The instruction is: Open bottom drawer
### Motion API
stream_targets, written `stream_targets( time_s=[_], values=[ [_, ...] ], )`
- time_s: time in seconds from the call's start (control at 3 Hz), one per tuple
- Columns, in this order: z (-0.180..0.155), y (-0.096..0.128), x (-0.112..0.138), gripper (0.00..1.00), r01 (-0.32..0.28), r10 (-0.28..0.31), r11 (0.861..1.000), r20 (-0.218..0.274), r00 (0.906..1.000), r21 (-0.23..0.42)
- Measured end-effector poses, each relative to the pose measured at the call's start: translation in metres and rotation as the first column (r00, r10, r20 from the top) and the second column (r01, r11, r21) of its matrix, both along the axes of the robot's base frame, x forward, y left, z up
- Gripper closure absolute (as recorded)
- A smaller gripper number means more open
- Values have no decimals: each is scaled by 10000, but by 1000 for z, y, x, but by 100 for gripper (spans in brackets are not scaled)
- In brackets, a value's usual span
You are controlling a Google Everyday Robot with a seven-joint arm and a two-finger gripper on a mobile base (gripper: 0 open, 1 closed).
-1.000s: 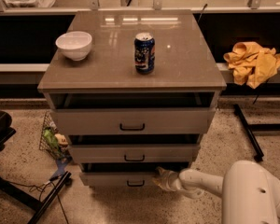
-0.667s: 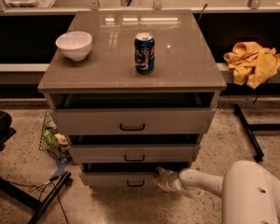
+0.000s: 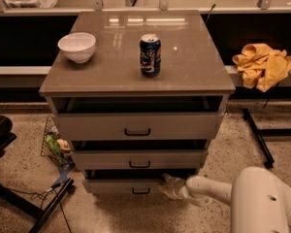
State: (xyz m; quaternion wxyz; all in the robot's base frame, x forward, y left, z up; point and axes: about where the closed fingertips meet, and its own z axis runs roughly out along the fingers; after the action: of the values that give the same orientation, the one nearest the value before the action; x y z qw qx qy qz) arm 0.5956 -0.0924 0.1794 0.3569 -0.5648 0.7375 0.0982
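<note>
At lower centre, the white gripper point(image 3: 168, 186) touches the right end of the grey-beige, slightly pulled-out bottom drawer point(image 3: 117, 186); whether it is open or closed, I cannot tell.

Warm, dim indoor light from above, with glare on a shiny top and deep shadow below.

The glossy grey-brown cabinet top point(image 3: 194, 67) carries pale reflected streaks along its far edge and a small bright spot beside the blue drink can point(image 3: 150, 55). The gaps above the grey-beige drawer fronts are nearly black. The small, lowest bottom drawer point(image 3: 121, 186) lies in the cabinet's shade, and the robot's pale gripper point(image 3: 168, 186) at its right end looks dull and yellowish. The rounded white arm housing point(image 3: 262, 200) at lower right catches the most light.
</note>
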Motion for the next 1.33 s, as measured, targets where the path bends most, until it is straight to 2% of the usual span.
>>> stream_targets(
  time_s=[1.0, 1.33],
  values=[
    [0, 0, 0, 99, -2, 2, 10000, -5, 10000, 0],
    [0, 0, 0, 76, -2, 2, 10000, -5, 10000, 0]
  ],
)
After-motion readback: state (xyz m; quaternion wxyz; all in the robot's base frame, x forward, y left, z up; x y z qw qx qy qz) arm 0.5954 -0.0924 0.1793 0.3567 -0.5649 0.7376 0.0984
